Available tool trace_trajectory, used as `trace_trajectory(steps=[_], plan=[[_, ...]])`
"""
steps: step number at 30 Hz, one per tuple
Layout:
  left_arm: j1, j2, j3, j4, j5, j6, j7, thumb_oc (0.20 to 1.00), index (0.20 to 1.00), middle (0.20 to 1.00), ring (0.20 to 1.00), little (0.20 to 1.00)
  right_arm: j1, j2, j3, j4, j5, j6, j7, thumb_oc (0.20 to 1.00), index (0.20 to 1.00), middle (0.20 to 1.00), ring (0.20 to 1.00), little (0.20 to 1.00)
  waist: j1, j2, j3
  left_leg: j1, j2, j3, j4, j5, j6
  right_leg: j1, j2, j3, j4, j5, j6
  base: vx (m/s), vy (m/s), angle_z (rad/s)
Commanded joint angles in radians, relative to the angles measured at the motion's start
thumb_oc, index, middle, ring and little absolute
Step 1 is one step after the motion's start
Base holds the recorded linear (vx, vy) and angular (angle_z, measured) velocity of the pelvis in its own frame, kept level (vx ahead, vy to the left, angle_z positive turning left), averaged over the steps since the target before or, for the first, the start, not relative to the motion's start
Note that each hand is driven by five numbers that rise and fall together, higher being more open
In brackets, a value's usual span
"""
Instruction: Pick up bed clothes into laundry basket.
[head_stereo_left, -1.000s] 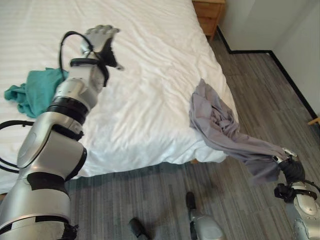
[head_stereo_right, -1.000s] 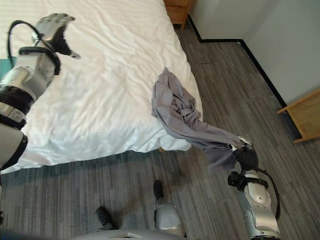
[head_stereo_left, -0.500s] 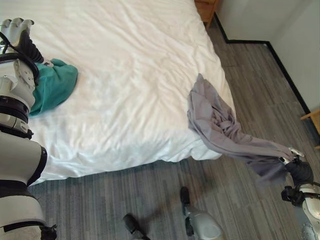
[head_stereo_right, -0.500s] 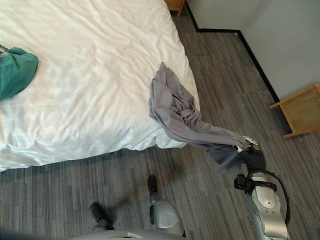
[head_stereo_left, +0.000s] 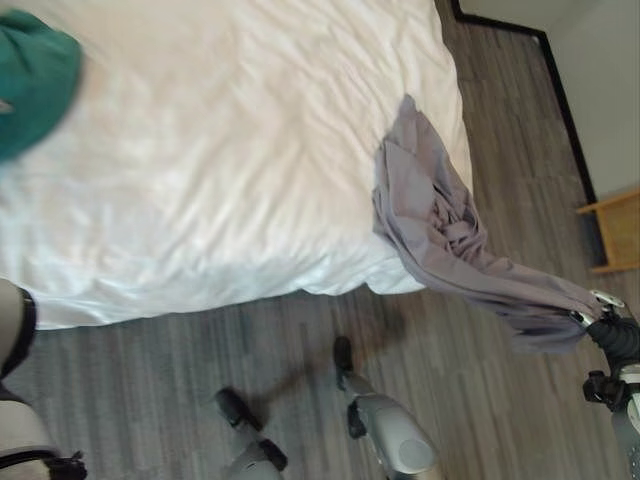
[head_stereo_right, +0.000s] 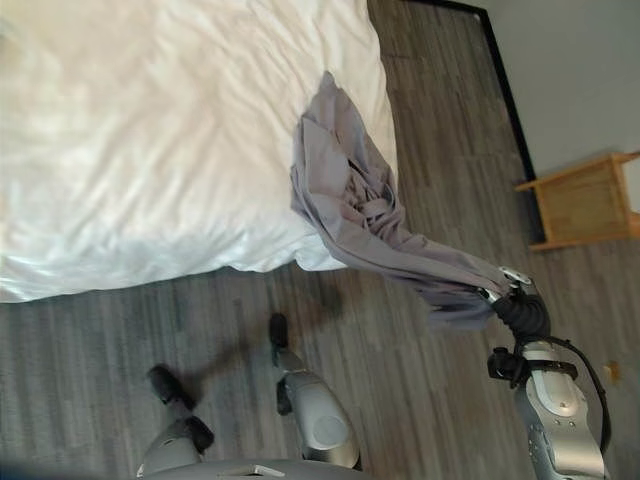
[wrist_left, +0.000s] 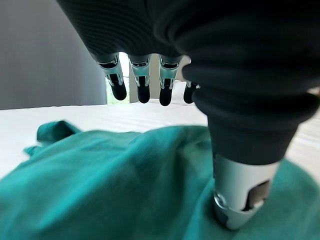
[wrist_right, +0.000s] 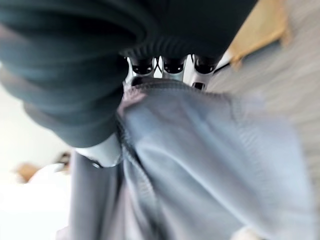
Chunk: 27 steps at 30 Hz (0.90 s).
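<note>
Here the grey garment (head_stereo_right: 370, 215) lay bunched on the corner of the white bed (head_stereo_right: 150, 130), and from there a long fold of it ran out taut over the wood-look floor (head_stereo_right: 430, 120) to our right hand (head_stereo_right: 520, 312). That hand was clenched round the far end of the cloth, a loose flap hanging just below the fingers (wrist_right: 172, 65). Beyond the right hand stood a small wooden table (head_stereo_right: 585, 200) against the wall. Our left hand (wrist_left: 240, 195) hovered close above a teal garment (wrist_left: 110, 190) that lay heaped on the bed, its fingers (wrist_left: 142, 80) straight and spread, gripping nothing; whether the thumb touched the teal cloth we could not tell. We could make out no writing or labels anywhere.
</note>
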<state>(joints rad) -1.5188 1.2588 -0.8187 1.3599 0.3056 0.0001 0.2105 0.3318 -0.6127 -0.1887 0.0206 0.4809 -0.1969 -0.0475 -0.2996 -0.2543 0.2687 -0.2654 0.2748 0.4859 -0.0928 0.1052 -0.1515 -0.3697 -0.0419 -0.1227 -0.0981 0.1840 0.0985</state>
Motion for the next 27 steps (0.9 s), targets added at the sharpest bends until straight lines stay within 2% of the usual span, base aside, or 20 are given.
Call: trace_trajectory(steps=[1, 4, 5, 6, 7, 9, 10, 11, 13, 18, 22, 25, 26, 27], plan=[[-0.118, 0.123, -0.037, 0.037, -0.063, -0.01, -0.009, 1.0, 1.0, 1.0, 1.0, 1.0, -0.04, 0.017, -0.129, 0.057, 0.045, -0.035, -0.013, 0.2, 0.2, 0.2, 0.2, 0.2, 0.017, -0.013, 0.026, 0.054, 0.075, -0.065, 0.035, -0.015, -0.038, 0.023, -0.02, 0.017, 0.056, -0.006, 0.15, 0.02, -0.03, -0.19], [-0.125, 0.154, -0.065, 0.039, -0.076, -0.02, -0.038, 1.0, 1.0, 1.0, 1.0, 1.0, -0.012, 0.014, -0.148, 0.097, 0.048, -0.032, -0.011, 0.2, 0.2, 0.2, 0.2, 0.2, 0.014, -0.014, 0.038, 0.007, 0.082, -0.077, 0.041, -0.014, -0.041, -0.01, -0.014, 0.016, 0.052, -0.004, 0.148, -0.01, -0.006, -0.08], [-0.133, 0.154, -0.073, 0.04, -0.077, -0.02, -0.039, 1.0, 1.0, 1.0, 1.0, 1.0, -0.013, 0.016, -0.147, 0.099, 0.049, -0.033, -0.011, 0.2, 0.2, 0.2, 0.2, 0.2, 0.011, -0.014, 0.035, 0.0, 0.082, -0.08, 0.042, -0.014, -0.041, -0.014, -0.014, 0.014, 0.053, -0.004, 0.148, -0.03, 0.039, 0.06], [-0.122, 0.154, -0.085, 0.016, -0.093, -0.049, -0.054, 1.0, 1.0, 1.0, 1.0, 1.0, -0.014, 0.012, -0.156, 0.131, 0.064, -0.04, -0.014, 0.2, 0.2, 0.2, 0.2, 0.2, 0.011, -0.009, 0.053, -0.034, 0.077, -0.096, 0.035, -0.006, -0.042, -0.039, -0.021, 0.003, 0.054, -0.006, 0.147, -0.03, 0.052, 0.11], [-0.127, 0.151, -0.097, 0.02, -0.077, -0.042, -0.051, 1.0, 1.0, 1.0, 1.0, 1.0, -0.021, 0.001, -0.15, 0.135, 0.064, -0.044, -0.012, 0.2, 0.2, 0.2, 0.2, 0.2, 0.003, -0.001, 0.057, -0.055, 0.077, -0.106, 0.029, -0.002, -0.042, -0.057, -0.025, -0.008, 0.058, -0.007, 0.147, -0.04, 0.069, 0.27], [-0.105, 0.132, -0.076, 0.014, -0.113, -0.056, -0.057, 1.0, 1.0, 1.0, 1.0, 1.0, -0.052, 0.0, -0.126, 0.145, 0.08, -0.047, -0.008, 0.2, 0.2, 0.2, 0.2, 0.2, 0.007, 0.001, 0.069, -0.075, 0.073, -0.116, 0.023, 0.002, -0.042, -0.075, -0.03, -0.02, 0.06, -0.005, 0.148, -0.04, 0.07, 0.36], [-0.065, 0.129, -0.046, 0.011, -0.118, -0.06, -0.076, 0.875, 0.875, 0.875, 0.875, 0.875, -0.078, -0.025, -0.113, 0.133, 0.075, -0.051, -0.004, 0.2, 0.2, 0.2, 0.2, 0.2, 0.009, 0.006, 0.074, -0.083, 0.07, -0.12, 0.023, -0.001, -0.04, -0.084, -0.029, -0.019, 0.057, -0.001, 0.148, -0.03, 0.059, 0.16], [-0.059, 0.13, -0.04, 0.01, -0.118, -0.06, -0.076, 0.595, 0.595, 0.595, 0.595, 0.595, -0.079, -0.027, -0.112, 0.134, 0.075, -0.051, -0.005, 0.2, 0.2, 0.2, 0.2, 0.2, 0.007, 0.007, 0.073, -0.084, 0.07, -0.12, 0.023, -0.001, -0.04, -0.084, -0.029, -0.019, 0.057, -0.001, 0.148, -0.02, 0.036, 0.0], [-0.051, 0.122, -0.043, 0.011, -0.1, -0.06, -0.084, 0.2, 0.2, 0.2, 0.2, 0.2, -0.092, -0.05, -0.101, 0.108, 0.063, -0.05, 0.005, 0.2, 0.2, 0.2, 0.2, 0.2, 0.006, 0.009, 0.073, -0.084, 0.07, -0.115, 0.023, -0.005, -0.039, -0.086, -0.028, -0.019, 0.052, 0.002, 0.148, 0.0, 0.0, 0.0], [-0.096, 0.071, -0.096, -0.009, -0.069, -0.068, -0.076, 0.2, 0.2, 0.2, 0.2, 0.2, -0.085, -0.043, -0.105, 0.02, 0.053, -0.063, 0.016, 0.2, 0.2, 0.2, 0.2, 0.2, -0.007, 0.017, 0.068, -0.076, 0.068, -0.115, 0.018, -0.013, -0.037, -0.083, -0.03, -0.018, 0.043, 0.002, 0.149, -0.01, 0.004, 0.0], [-0.132, 0.014, -0.126, -0.103, -0.055, -0.091, -0.036, 0.2, 0.2, 0.2, 0.2, 0.2, -0.082, -0.033, -0.1, -0.003, 0.03, -0.072, 0.003, 0.2, 0.2, 0.2, 0.2, 0.2, -0.005, 0.029, 0.065, -0.065, 0.064, -0.118, 0.012, -0.019, -0.038, -0.075, -0.034, -0.021, 0.037, 0.002, 0.15, 0.0, 0.0, 0.0], [-0.097, -0.017, -0.085, -0.215, -0.078, -0.112, 0.002, 0.2, 0.2, 0.2, 0.2, 0.2, -0.085, -0.019, -0.08, 0.005, 0.027, -0.076, 0.003, 0.2, 0.2, 0.2, 0.2, 0.2, 0.006, 0.035, 0.064, -0.04, 0.056, -0.118, 0.008, -0.023, -0.04, -0.057, -0.037, -0.024, 0.036, 0.002, 0.152, 0.01, -0.017, 0.03], [-0.061, -0.03, -0.034, -0.286, -0.141, -0.135, 0.017, 0.2, 0.2, 0.2, 0.2, 0.2, -0.092, -0.003, -0.073, 0.011, 0.031, -0.078, -0.003, 0.2, 0.2, 0.2, 0.2, 0.2, 0.019, 0.034, 0.064, -0.031, 0.051, -0.123, 0.007, -0.025, -0.04, -0.045, -0.041, -0.027, 0.037, 0.0, 0.152, 0.0, 0.0, 0.0], [-0.04, -0.027, -0.014, -0.296, -0.141, -0.132, 0.019, 0.2, 0.2, 0.2, 0.2, 0.2, -0.09, -0.009, -0.074, 0.011, 0.031, -0.079, -0.004, 0.2, 0.2, 0.2, 0.2, 0.2, 0.019, 0.039, 0.065, -0.027, 0.051, -0.122, 0.007, -0.026, -0.04, -0.041, -0.041, -0.026, 0.037, 0.0, 0.152, 0.03, -0.007, 0.02]])
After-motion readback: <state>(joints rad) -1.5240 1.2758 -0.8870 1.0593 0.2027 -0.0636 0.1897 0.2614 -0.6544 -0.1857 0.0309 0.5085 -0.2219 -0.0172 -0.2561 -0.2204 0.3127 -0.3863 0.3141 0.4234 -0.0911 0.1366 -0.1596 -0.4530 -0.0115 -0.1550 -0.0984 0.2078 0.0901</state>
